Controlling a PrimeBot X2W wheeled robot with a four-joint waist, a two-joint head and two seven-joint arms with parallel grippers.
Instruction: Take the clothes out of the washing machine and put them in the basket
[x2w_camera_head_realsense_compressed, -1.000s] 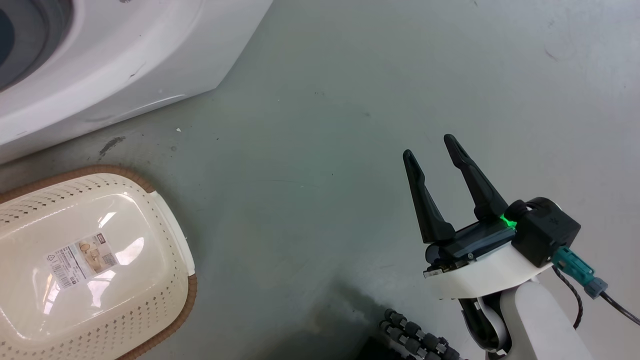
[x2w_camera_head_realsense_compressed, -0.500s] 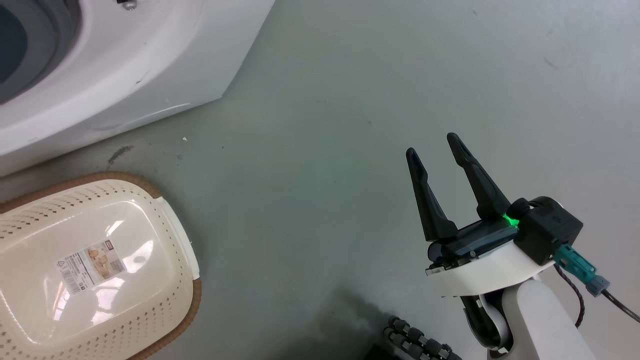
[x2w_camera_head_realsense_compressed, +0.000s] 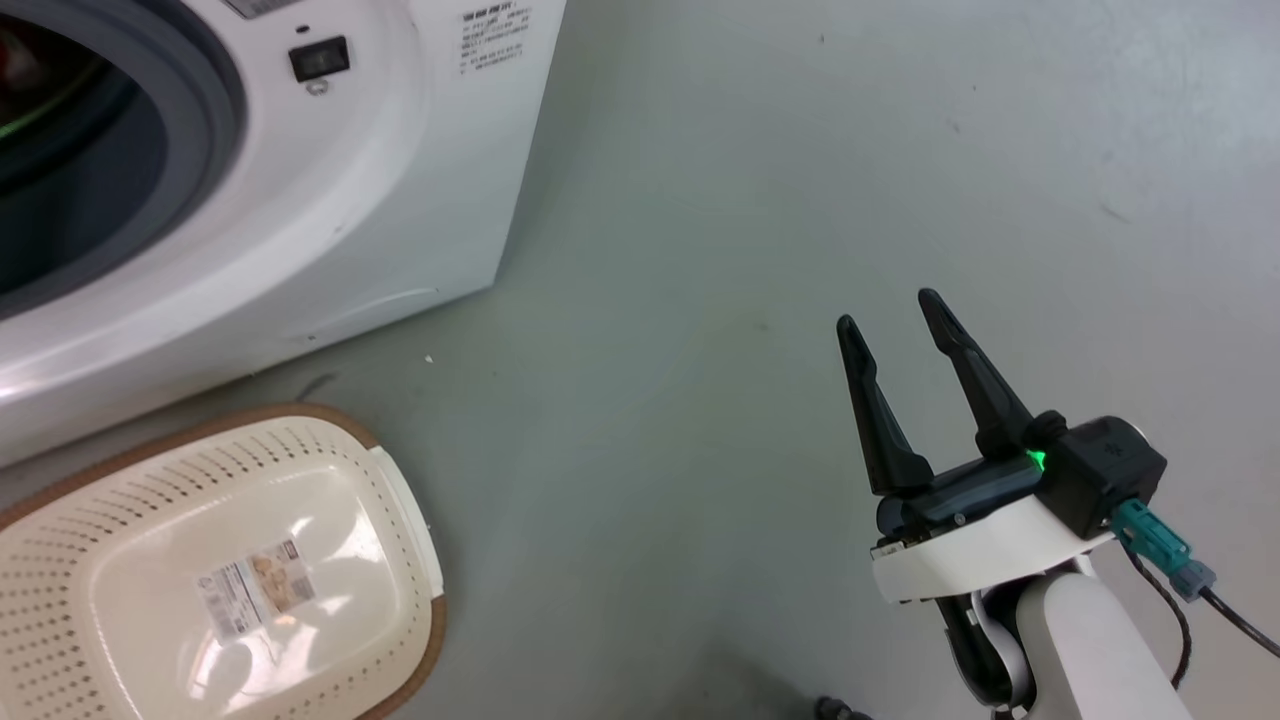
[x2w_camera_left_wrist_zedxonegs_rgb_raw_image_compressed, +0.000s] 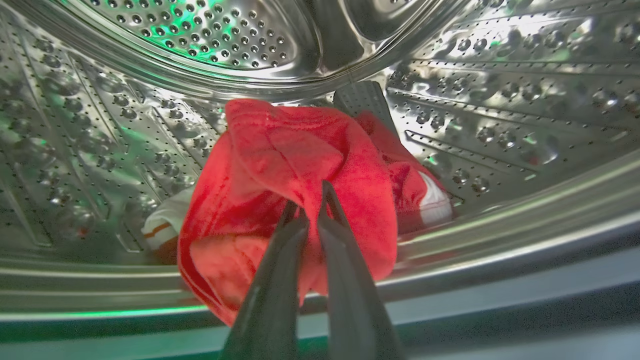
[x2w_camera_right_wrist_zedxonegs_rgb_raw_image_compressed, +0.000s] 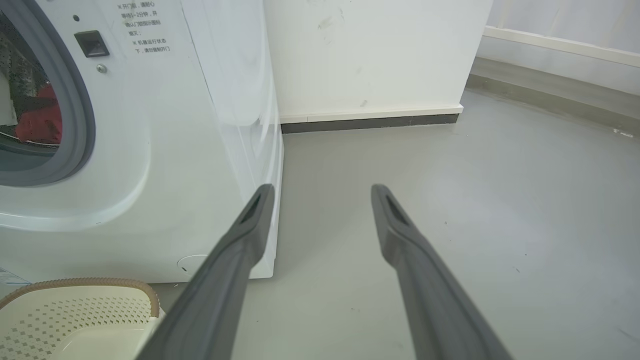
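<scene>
Inside the perforated steel drum (x2w_camera_left_wrist_zedxonegs_rgb_raw_image_compressed: 500, 100) of the washing machine (x2w_camera_head_realsense_compressed: 330, 210), my left gripper (x2w_camera_left_wrist_zedxonegs_rgb_raw_image_compressed: 310, 205) is shut on a fold of the bright red clothes (x2w_camera_left_wrist_zedxonegs_rgb_raw_image_compressed: 280, 160), lifted above the drum's lip. A white-striped part (x2w_camera_left_wrist_zedxonegs_rgb_raw_image_compressed: 435, 202) lies behind. Through the porthole, the clothes (x2w_camera_right_wrist_zedxonegs_rgb_raw_image_compressed: 40, 120) show red in the right wrist view. The cream basket (x2w_camera_head_realsense_compressed: 150, 590) with brown rim stands on the floor before the washing machine (x2w_camera_right_wrist_zedxonegs_rgb_raw_image_compressed: 200, 125), with a paper label on its bottom. My right gripper (x2w_camera_head_realsense_compressed: 890, 310) is open over bare floor, well right of the basket (x2w_camera_right_wrist_zedxonegs_rgb_raw_image_compressed: 75, 315).
Grey floor (x2w_camera_head_realsense_compressed: 700, 200) spreads to the right of the machine. A white wall with a dark skirting strip (x2w_camera_right_wrist_zedxonegs_rgb_raw_image_compressed: 370, 122) stands behind it. A cable (x2w_camera_head_realsense_compressed: 1230, 610) trails from my right wrist.
The head camera has tilted up: the washer's porthole and stickers have come into view and the basket sits lower in the picture. My right gripper stays open, about where it was.
</scene>
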